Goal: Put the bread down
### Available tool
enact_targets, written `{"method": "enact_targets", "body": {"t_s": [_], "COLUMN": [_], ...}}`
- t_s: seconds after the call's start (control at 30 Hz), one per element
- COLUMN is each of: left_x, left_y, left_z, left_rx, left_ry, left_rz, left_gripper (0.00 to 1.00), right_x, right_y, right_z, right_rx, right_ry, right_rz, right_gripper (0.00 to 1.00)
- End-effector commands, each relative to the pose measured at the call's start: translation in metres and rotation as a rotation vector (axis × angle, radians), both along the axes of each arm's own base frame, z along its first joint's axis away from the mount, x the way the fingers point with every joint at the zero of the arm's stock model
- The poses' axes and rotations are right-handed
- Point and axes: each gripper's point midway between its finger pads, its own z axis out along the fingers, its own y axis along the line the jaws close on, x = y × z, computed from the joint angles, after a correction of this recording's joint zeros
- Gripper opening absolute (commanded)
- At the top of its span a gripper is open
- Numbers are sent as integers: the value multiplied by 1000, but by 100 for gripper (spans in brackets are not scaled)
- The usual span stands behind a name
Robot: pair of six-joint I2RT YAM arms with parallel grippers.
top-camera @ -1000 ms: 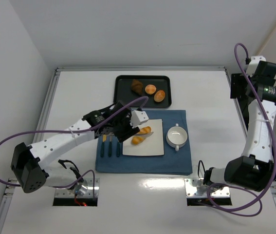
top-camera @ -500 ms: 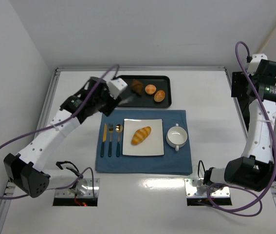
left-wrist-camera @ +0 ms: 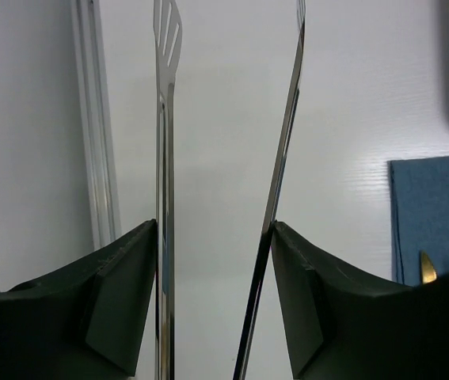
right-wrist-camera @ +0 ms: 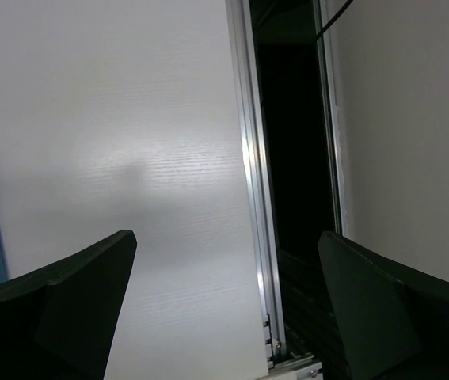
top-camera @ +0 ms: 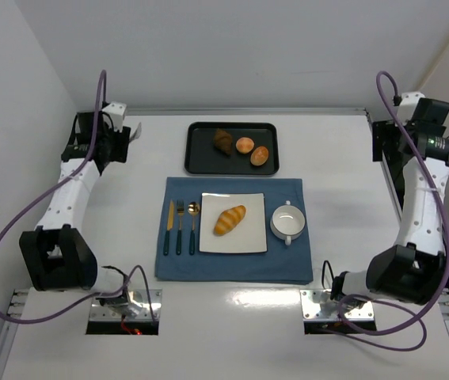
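The bread [top-camera: 230, 220], a golden ridged roll, lies slantwise on the white square plate [top-camera: 252, 237] with nothing touching it. My left gripper [top-camera: 123, 136] is far off at the table's back-left corner. In the left wrist view that gripper [left-wrist-camera: 216, 261] is shut on a pair of metal tongs [left-wrist-camera: 165, 158]; the tongs' arms stand apart with nothing between them. Up at the table's right edge, my right gripper [top-camera: 414, 107] stands open and empty [right-wrist-camera: 224, 269].
A blue mat [top-camera: 287, 265] holds the plate, a white bowl [top-camera: 287, 222] and cutlery [top-camera: 180, 228]. Behind it a black tray [top-camera: 200, 162] carries a dark pastry [top-camera: 223, 141] and two round buns [top-camera: 245, 145]. An aluminium rail [right-wrist-camera: 252, 198] edges the table.
The left arm has drawn back from the plate to the back-left corner, carrying the tongs away. The bread stays on the plate. The right arm has barely moved.
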Motion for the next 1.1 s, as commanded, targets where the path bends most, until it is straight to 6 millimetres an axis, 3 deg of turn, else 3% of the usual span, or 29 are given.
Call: {"method": "enact_targets", "body": {"t_s": [0.0,0.03,0.07,0.33,0.53,0.7,0.73,0.8,0.87,0.97,1.07], "left_x": [21,25,25,35,42,43,42,45,42,43,48], "left_y": [-3,-2,-2,3,8,-1,-4,-4,-5,-5,-6], "left_z": [-9,-13,-29,-86,-119,-144,-156,-164,-185,-197,-195], "left_rx": [-65,-64,-67,-67,-67,-77,-71,-72,-88,-96,-115], "left_ry": [-67,-77,-46,38,101,153,181,203,269,293,287], "left_rz": [-4,-5,-4,27,55,55,54,55,70,77,96], "left_gripper": [55,55,55,55,55,55,55,55,55,55,55], "right_x": [16,18,24,56,59,66,69,75,79,81,80], "right_y": [5,6,7,10,10,10,15,20,23,26,23], "right_z": [-10,-15,-21,-33,-41,-38,-45,-42,-44,-48,-48], "right_rx": [25,36,50,110,106,97,115,137,135,139,126], "right_ry": [-6,4,8,28,51,47,69,58,72,83,88], "right_rz": [58,65,79,124,118,121,138,164,181,189,175], "right_gripper": [100,100,100,100,100,100,100,100,100,100,100]}}
